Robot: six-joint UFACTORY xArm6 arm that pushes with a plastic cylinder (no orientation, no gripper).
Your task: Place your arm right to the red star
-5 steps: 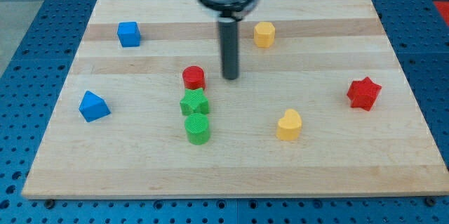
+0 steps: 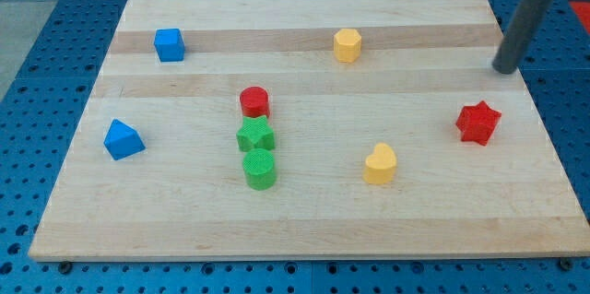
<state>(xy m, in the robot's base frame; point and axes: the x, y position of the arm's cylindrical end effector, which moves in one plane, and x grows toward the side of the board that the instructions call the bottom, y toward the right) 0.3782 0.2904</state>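
My tip (image 2: 504, 69) sits near the surface (image 2: 304, 211)'s right edge, above the red star (image 2: 478, 122). They're apart, bare wood between. My tool is a plain rod without jaws.

A pale wooden board (image 2: 304, 211) with lengthwise grain bands fills most of the view. It lies on a blue perforated surface (image 2: 28, 82), dotted with regular holes, which shows on all sides. Light seems even and soft; a grey strip at the view's top-left corner is unclear.

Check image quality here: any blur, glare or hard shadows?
Camera view: even, soft lighting, only faint shadows under the blocks; no glare on the wooden board; red star sharp; my tip slightly soft-edged, standing above-right of the star.
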